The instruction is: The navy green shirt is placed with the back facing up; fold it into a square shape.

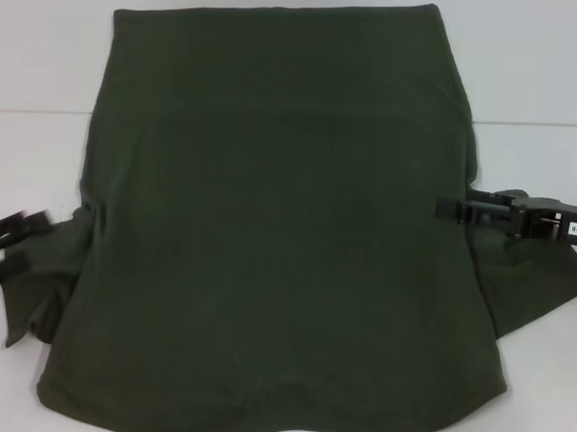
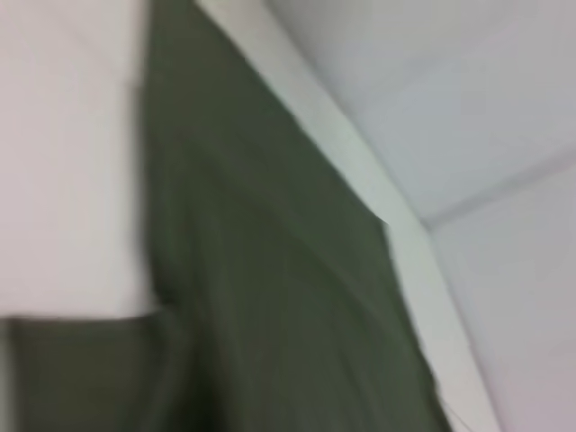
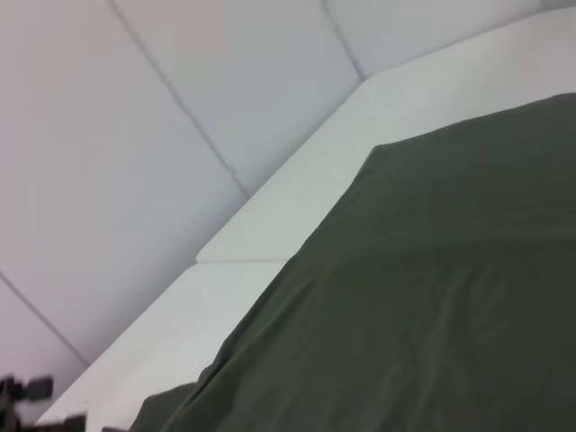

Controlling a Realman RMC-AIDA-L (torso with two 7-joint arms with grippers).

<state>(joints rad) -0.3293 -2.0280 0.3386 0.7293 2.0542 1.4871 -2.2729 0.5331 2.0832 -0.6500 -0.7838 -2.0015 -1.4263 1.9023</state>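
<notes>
The right gripper point(image 1: 452, 208) sat right at the right edge of the navy green shirt point(image 1: 278, 244), about halfway down its length, arm reaching in from the side with its tips just over the cloth edge. Its jaws were open, not pinching fabric, and they were dark against the shirt. Over on the other side, the left gripper point(image 1: 18, 233) was at the left edge near a bunched-up sleeve, a bit lower in the head view than the right one, blurry, and open, not clamped on anything either. Going outward, the shirt was spread back-up over the white desk point(image 1: 540, 73), plain navy green back showing, long axis running away from the robot, hem at the far end and collar end nearest the robot. Both sleeves poked out past the body, the right one lying flat just below the right gripper. So the shirt's middle lay inboard of both grippers, each one about equally close to its own side. My guess was the next bit would be folding the sides in toward the centre line, with nothing folded so far.
</notes>
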